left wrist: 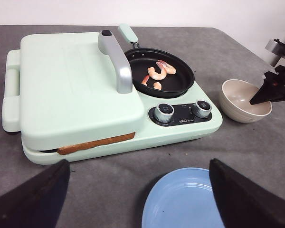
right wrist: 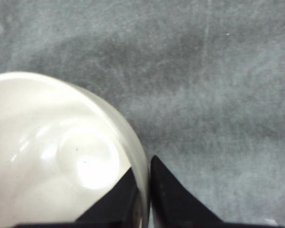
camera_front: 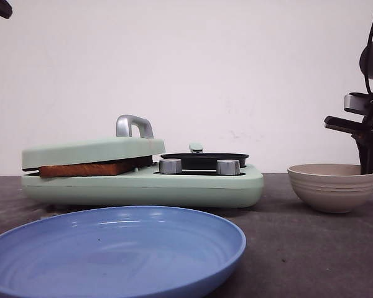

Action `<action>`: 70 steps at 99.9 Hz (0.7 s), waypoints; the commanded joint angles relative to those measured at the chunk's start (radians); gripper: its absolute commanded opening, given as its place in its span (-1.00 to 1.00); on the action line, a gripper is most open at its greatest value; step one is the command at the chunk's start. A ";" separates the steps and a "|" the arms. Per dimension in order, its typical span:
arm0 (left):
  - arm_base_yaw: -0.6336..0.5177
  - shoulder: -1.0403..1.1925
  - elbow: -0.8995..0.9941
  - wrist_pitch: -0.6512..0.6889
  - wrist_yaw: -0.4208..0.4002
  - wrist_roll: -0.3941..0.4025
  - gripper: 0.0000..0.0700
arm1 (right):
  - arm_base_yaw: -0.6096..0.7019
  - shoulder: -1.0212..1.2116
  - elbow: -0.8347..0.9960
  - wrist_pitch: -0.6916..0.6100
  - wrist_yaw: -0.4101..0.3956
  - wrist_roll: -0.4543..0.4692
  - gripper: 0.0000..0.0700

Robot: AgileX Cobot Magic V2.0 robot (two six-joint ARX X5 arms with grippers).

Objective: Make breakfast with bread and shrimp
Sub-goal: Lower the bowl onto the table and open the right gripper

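A pale mint-green breakfast cooker (left wrist: pixel 85 95) with a flat hinged lid and a curved silver metal handle (left wrist: pixel 116 59) sits on the dark grey felt-like table (left wrist: pixel 237 57). The lid is down over a thick slice of bread (left wrist: pixel 96 143), whose golden-brown crust edge shows along the gap between lid and base; in the front view the same crust (camera_front: pixel 87 168) shows under the lid. How many slices lie inside cannot be told. Beside the lid, a small round black frying pan (left wrist: pixel 180 80) rests on the cooker's burner, and several small orange-pink curled shrimp (left wrist: pixel 159 71) lie in it, near its middle. Two silver knobs (left wrist: pixel 164 112) stand on the cooker's front panel below the pan. A beige ribbed ceramic bowl (camera_front: pixel 332 185) stands on the table just beside the cooker's pan end. The right gripper (right wrist: pixel 143 190) is at this bowl: its two black fingers (right wrist: pixel 173 199) straddle the bowl's rim, one inside and one outside, closed narrowly on the wall. A wide blue round plate (camera_front: pixel 112 251) lies on the table nearest the camera, in front of the cooker. The left gripper (left wrist: pixel 137 199) hangs above the table and plate, its dark fingers (left wrist: pixel 31 199) spread wide apart and grasping nothing.
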 commanded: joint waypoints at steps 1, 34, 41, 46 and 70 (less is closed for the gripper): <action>-0.002 0.005 0.000 0.011 -0.005 -0.006 0.42 | 0.002 0.012 0.013 0.003 -0.004 -0.013 -0.85; -0.002 0.005 0.000 0.011 -0.005 -0.006 0.42 | 0.003 0.012 0.013 0.003 -0.032 -0.023 0.03; -0.002 0.005 0.000 0.011 -0.005 -0.006 0.42 | 0.002 0.010 0.013 0.004 -0.030 -0.029 0.03; -0.002 0.005 0.000 0.011 -0.005 -0.006 0.42 | 0.001 0.005 0.014 0.004 -0.029 -0.035 0.03; -0.002 0.005 0.000 0.011 -0.005 -0.006 0.42 | -0.018 -0.058 0.015 0.008 -0.003 -0.051 0.03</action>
